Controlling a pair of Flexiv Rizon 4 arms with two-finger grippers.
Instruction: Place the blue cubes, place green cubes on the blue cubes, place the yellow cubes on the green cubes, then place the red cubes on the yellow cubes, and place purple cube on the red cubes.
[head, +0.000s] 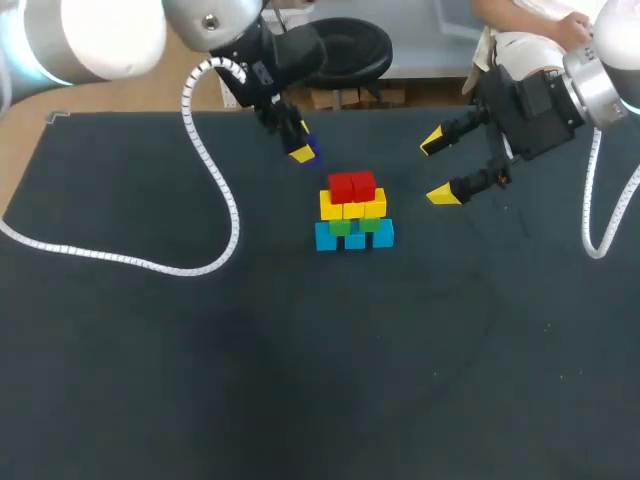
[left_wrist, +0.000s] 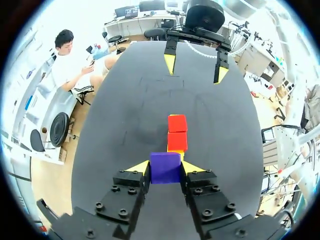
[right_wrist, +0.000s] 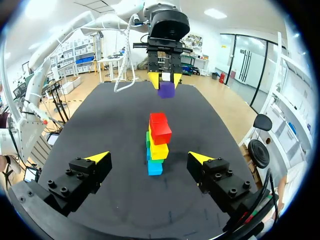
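Note:
A stepped stack stands mid-table: blue cubes (head: 354, 237) at the base, green cubes (head: 355, 226) on them, yellow cubes (head: 352, 205) above, and two red cubes (head: 352, 186) on top. My left gripper (head: 303, 147) hangs in the air behind and left of the stack, shut on the purple cube (left_wrist: 165, 167); the red cubes (left_wrist: 177, 131) lie just ahead of it. That purple cube (right_wrist: 166, 89) shows above and beyond the stack (right_wrist: 157, 142) in the right wrist view. My right gripper (head: 438, 168) hovers to the right of the stack, open and empty.
The dark table mat (head: 300, 370) spreads around the stack. A white coiled cable (head: 215, 205) from my left arm hangs over its left part.

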